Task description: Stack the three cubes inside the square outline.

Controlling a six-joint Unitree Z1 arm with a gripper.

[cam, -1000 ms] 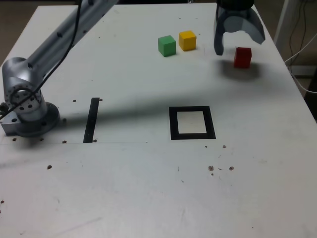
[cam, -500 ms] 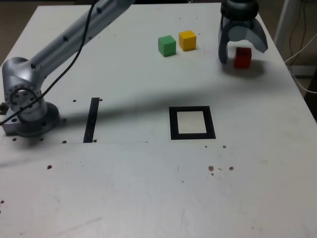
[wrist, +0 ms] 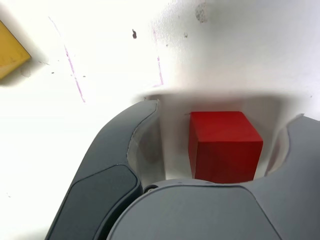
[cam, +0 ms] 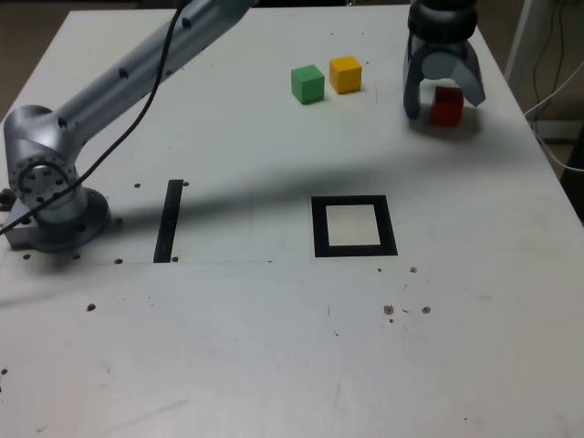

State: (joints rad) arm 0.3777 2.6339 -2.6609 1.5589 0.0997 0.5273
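The red cube [cam: 447, 105] rests on the white table at the far right of the exterior view. My gripper [cam: 444, 102] is lowered over it, one finger on each side. In the wrist view the red cube [wrist: 225, 145] lies between the dark fingers [wrist: 125, 150]. A gap shows on one side and the other finger is close to it, so the gripper [wrist: 223, 112] is open. The green cube [cam: 307, 84] and yellow cube [cam: 345, 74] sit side by side further to the exterior view's left; the yellow cube's corner [wrist: 10, 50] shows in the wrist view. The square outline [cam: 318, 228] lies nearer the camera, with nothing in it.
A thin black strip [cam: 169, 221] lies on the table at the exterior view's left, beside the arm's base [cam: 50, 196]. The arm's long link crosses above the table's back left. The table's right edge is close to the red cube, with cables beyond it.
The gripper has come down from above the red cube to around it. Its jaws have narrowed. The cubes have not moved.
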